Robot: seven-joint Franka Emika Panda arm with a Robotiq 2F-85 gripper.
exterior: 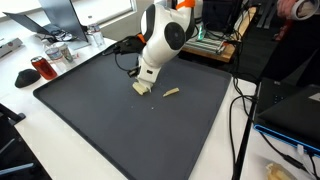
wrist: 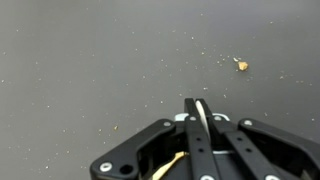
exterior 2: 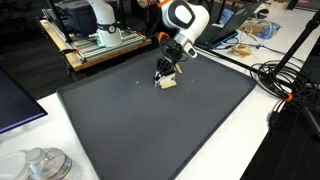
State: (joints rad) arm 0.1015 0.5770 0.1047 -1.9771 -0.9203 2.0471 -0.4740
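A dark mat (exterior: 120, 130) covers a white table in a cluttered office, with cables (exterior: 236, 120) trailing along one side. My gripper (exterior: 143, 88) is down at the mat. Its fingers (wrist: 200, 118) are slightly apart, with a thin pale thing showing between them in the wrist view. A tan scrap (exterior 2: 169, 84) sits right at the tips in both exterior views; I cannot tell whether I pinch it or only touch it. A tan strip (exterior: 171, 93) lies on the mat just beside, apart from the gripper. A crumb (wrist: 241, 65) lies ahead in the wrist view.
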